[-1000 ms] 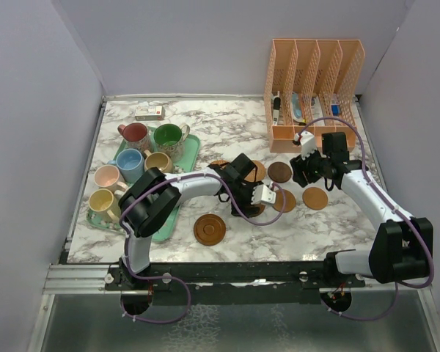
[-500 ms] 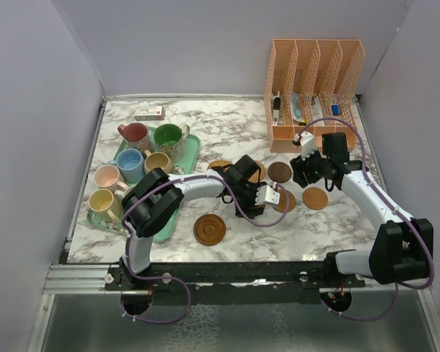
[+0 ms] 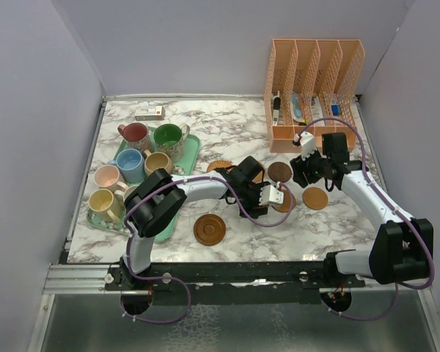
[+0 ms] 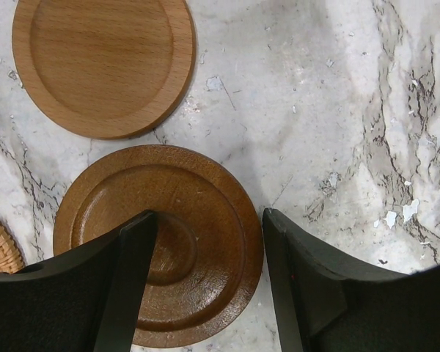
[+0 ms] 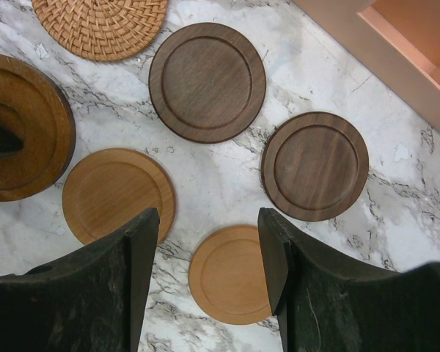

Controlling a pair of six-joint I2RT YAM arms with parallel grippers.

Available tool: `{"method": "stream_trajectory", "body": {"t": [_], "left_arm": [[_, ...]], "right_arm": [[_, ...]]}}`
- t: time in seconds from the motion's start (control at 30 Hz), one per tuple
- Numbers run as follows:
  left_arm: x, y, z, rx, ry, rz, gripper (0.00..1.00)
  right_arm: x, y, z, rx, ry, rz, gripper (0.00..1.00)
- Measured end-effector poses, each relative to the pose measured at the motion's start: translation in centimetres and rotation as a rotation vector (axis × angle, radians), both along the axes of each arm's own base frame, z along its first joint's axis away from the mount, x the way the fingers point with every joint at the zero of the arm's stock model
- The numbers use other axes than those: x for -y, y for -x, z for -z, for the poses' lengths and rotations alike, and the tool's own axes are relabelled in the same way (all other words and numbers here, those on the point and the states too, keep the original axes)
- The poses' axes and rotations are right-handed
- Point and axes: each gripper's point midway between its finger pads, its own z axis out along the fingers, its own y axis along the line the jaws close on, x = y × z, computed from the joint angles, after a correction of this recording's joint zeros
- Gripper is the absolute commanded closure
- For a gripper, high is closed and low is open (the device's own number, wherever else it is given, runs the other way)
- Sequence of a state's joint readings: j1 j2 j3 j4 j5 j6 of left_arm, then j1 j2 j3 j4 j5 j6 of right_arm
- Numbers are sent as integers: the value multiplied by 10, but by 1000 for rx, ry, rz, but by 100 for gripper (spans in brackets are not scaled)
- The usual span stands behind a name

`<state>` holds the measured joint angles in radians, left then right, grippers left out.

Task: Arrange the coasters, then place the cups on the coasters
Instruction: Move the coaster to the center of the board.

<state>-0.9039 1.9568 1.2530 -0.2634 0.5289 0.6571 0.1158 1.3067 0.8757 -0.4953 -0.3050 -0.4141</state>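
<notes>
Both the left end effector (image 4: pixel 207 221) and right end effector (image 5: pixel 209 218) gape over coasters (image 5: pixel 207 82); box (image 3: pixel 149 112) label unreadable.

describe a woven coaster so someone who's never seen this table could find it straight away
Start at the peach file organiser at the back right of the marble table; a cluster of round coasters lies in front of it. A woven coaster sits at that cluster's edge, beside a dark wooden coaster. It is one of two plaited cane coasters, while the others are smooth wood.
</notes>
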Motion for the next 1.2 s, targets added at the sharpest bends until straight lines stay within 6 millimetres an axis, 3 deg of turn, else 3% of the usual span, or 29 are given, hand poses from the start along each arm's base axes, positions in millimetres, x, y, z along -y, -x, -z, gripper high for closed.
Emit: {"method": "stream_trajectory", "body": {"t": [1.2], "left_arm": [[-6, -11, 1, 22, -4, -28, 37]], "right_arm": [[0, 0, 0, -1, 1, -1, 43]]}}
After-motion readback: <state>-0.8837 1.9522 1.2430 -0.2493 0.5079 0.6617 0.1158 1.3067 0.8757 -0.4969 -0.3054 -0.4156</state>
